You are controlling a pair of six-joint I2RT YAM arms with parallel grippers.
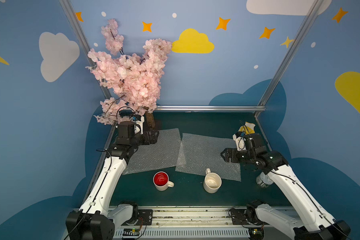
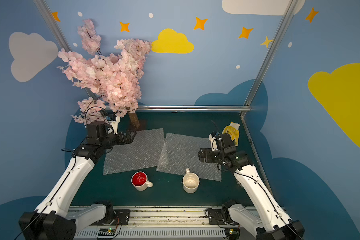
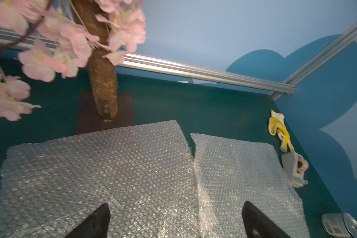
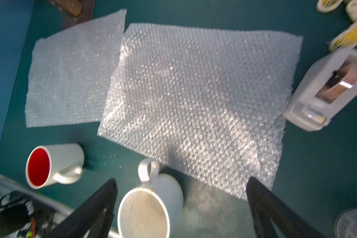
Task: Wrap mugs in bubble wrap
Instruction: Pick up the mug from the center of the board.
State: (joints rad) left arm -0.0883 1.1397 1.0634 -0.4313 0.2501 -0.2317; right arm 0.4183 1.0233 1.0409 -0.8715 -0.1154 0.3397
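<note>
Mugs stand upright on the bench: cream mug (image 1: 212, 182) touching the right bubble wrap sheet's (image 1: 206, 153) near edge, nearest the wide-open, empty right pincer (image 1: 222, 155); red-lined mug (image 1: 162, 180) and left pincer (image 1: 156, 134), also open and empty, well apart.

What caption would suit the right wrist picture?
Open right gripper hovering over a cream mug, beside a red-lined mug and two flat bubble wrap sheets.

Robot test cell, dressed as a stage set. Aluminium frame rails (image 1: 210, 108) box in a dark green table (image 1: 195, 122); blue walls (image 1: 195, 79) carry painted clouds and stars. Artificial blossom tree (image 1: 131, 76) in the corner.
</note>
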